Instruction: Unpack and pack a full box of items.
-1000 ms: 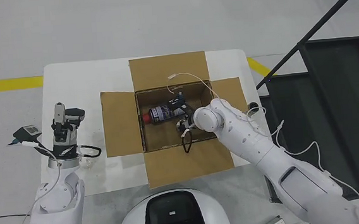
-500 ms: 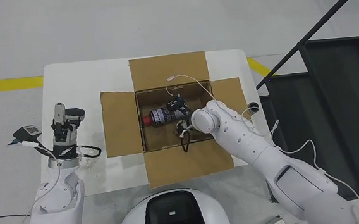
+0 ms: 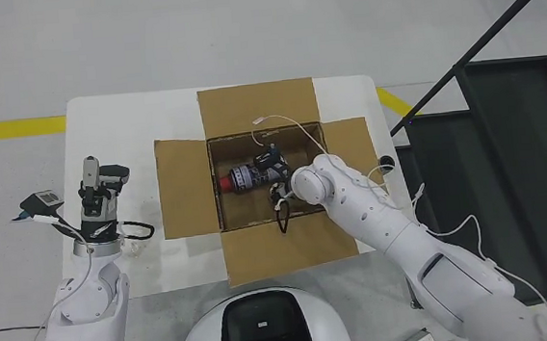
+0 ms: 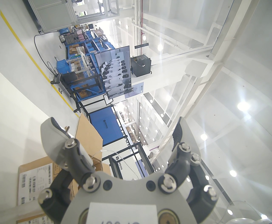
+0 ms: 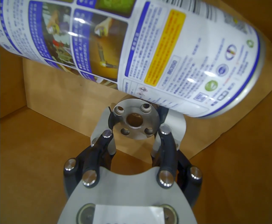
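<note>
Spray can (image 3: 247, 176) leftward: white, blue-labelled, red-capped.

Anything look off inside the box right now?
The white-and-blue spray can lies on its side, slanted, in the brown cardboard box. The right tool is clamped on a round metal flange right against it. No spill or damage visible.

**Light check: bright overhead, glare at both wrists**

Top view: strong, even light from above; the white table (image 3: 126, 134) is nearly shadowless. The floor of the cardboard box (image 3: 259, 104) is darker than its flaps, and shaded around the right gripper (image 3: 275, 175).
Left wrist view: ceiling lamps (image 4: 243, 106) beyond the left gripper (image 4: 114, 127) flare and streak, bleaching the ceiling. Beams bow toward the frame edges.
Right wrist view: dimmer inside the box. White highlights sit on the spray can (image 5: 148, 53) just above the gripper.
</note>
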{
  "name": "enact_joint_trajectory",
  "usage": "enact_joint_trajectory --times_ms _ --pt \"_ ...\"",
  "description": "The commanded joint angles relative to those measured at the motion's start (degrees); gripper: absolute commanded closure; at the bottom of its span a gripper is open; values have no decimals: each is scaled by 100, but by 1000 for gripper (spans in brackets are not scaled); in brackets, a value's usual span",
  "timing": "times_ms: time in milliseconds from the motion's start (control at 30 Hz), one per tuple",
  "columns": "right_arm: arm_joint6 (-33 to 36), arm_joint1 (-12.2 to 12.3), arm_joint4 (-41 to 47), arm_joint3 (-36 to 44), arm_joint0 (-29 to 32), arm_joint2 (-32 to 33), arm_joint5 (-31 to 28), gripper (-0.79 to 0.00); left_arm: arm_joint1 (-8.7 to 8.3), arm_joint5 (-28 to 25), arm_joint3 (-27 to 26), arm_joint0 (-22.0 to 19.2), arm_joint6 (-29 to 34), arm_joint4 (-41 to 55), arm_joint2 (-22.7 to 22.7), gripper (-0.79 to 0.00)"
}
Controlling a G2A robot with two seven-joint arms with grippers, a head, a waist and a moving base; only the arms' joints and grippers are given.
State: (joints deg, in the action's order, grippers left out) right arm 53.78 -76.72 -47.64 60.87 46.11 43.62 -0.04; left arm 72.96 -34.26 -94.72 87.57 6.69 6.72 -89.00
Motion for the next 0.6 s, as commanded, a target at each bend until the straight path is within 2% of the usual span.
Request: enact_joint_trajectory --times_ms 0,200,567 --pt "-6 8 -20 51 0 45 -11 0 0 0 0 0 -1 0 0 -785" --pt "99 135 -94 608 196 369 -102 0 0 0 0 0 -1 0 0 -785" --pt "665 509 -63 2309 971 1408 -428 0 0 0 0 0 -1 0 0 -785"
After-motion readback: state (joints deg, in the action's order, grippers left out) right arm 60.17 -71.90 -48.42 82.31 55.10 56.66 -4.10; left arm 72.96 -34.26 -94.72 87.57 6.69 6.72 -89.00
